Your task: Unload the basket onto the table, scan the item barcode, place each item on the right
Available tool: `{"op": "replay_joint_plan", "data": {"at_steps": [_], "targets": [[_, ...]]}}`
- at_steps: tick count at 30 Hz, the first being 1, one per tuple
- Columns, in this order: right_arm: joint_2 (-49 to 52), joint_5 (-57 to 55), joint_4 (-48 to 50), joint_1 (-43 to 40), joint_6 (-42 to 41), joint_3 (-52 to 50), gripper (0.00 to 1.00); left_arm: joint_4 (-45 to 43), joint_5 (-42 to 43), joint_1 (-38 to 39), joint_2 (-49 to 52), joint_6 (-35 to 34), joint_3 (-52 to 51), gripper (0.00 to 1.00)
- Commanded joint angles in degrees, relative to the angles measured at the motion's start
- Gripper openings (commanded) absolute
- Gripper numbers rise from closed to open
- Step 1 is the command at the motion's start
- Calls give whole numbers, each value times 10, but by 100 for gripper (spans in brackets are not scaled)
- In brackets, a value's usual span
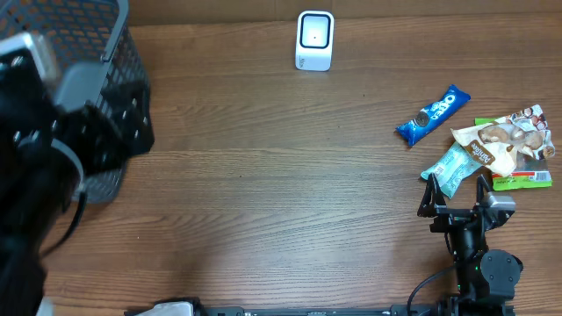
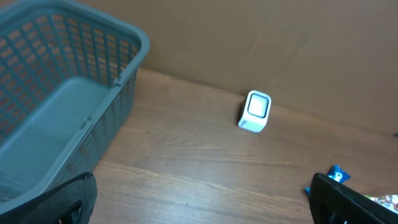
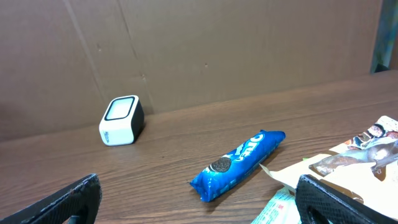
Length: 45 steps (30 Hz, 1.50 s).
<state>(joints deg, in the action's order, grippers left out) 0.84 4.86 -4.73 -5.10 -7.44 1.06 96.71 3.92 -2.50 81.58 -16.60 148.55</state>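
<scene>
Right hand [image 1: 457, 191] is standing spread and empty beside the snack packets [image 1: 505, 140]. Oreo pack [image 1: 433, 115] is lying on the desk [image 1: 263, 193], right of the scanner [image 1: 314, 40]. It is likely light, crinkly and slippery, so pinching across its midsection suits. Left hand [image 2: 199, 193] is likewise spread.

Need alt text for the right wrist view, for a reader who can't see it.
A blue Oreo pack lies on the wooden table ahead of the open right claw, untouched. A small white scanner stands farther back on the left before a cardboard wall, and more snack packets lie at the right edge.
</scene>
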Motion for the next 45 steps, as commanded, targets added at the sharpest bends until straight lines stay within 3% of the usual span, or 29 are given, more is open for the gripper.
{"op": "replay_joint_plan", "data": {"at_steps": [1, 5, 9, 13, 18, 21, 31, 37, 45], "targets": [[-7, -8, 3, 5, 2, -6, 100, 1, -3, 0, -37, 21, -9, 100], [-7, -8, 3, 5, 2, -6, 100, -15, -38, 0, -89, 65, -58, 100], [-7, -8, 3, 5, 2, -6, 100, -89, -46, 0, -169, 103, -184, 100], [-7, -8, 3, 5, 2, -6, 100, -280, -43, 0, -290, 182, -433, 100], [-7, -8, 3, 5, 2, -6, 100, -556, -43, -1, -405, 201, -740, 100], [-7, -8, 3, 5, 2, -6, 100, -700, -45, -1, -428, 202, -878, 100], [-7, -8, 3, 5, 2, -6, 100, -1039, -43, -1, -531, 205, -1238, 100], [-7, -8, 3, 5, 2, -6, 100, -1080, -44, -1, -657, 222, -1384, 100], [-7, -8, 3, 5, 2, -6, 100, -1062, -44, -2, -782, 274, -1484, 100]]}}
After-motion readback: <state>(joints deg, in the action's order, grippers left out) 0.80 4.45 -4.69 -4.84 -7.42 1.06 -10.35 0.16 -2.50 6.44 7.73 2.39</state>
